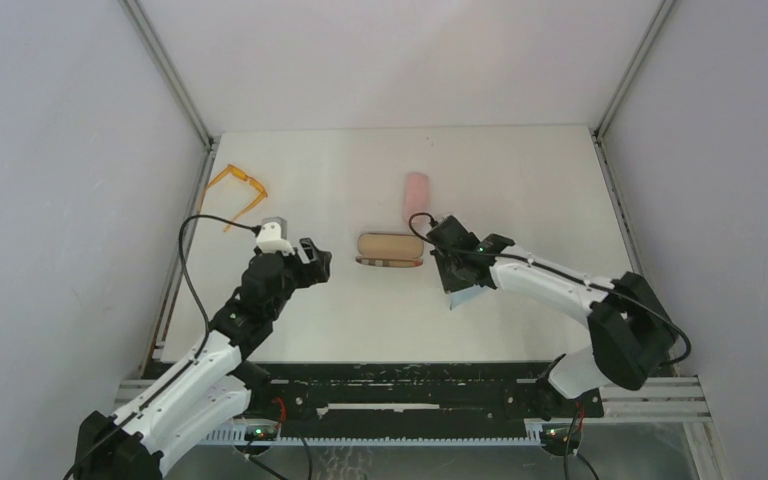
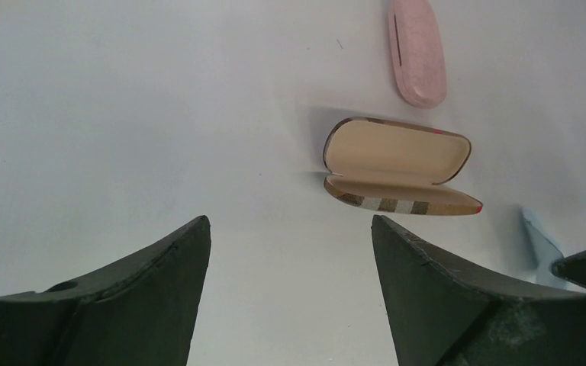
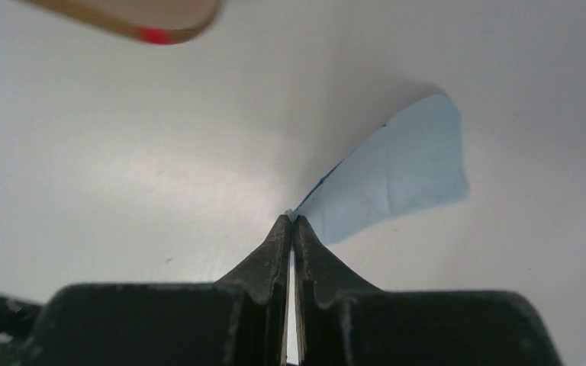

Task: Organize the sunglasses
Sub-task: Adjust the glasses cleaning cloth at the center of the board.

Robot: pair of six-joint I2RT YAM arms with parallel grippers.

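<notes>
Pinching a corner of thin, limp light-blue cloth (image 3: 404, 171) in right end effector (image 3: 293, 223), pressed together, apparently lifted off the bench (image 1: 360, 320) beside the open, cream-lined plaid case (image 2: 397, 164). Holding left end effector (image 2: 290, 225) spread, empty. Showing translucent orange sunglasses (image 1: 240, 190) at far-left corner. Requiring next a gentle cloth placement, then retrieval of the frames.

Sunglasses (image 1: 250, 185) left of open case (image 1: 389, 250), cloth (image 1: 464, 298) right

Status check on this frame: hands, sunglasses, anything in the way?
Left hand open, empty. Right hand shut on light-blue cloth. Orange sunglasses far left, untouched. Open plaid case between hands.
</notes>
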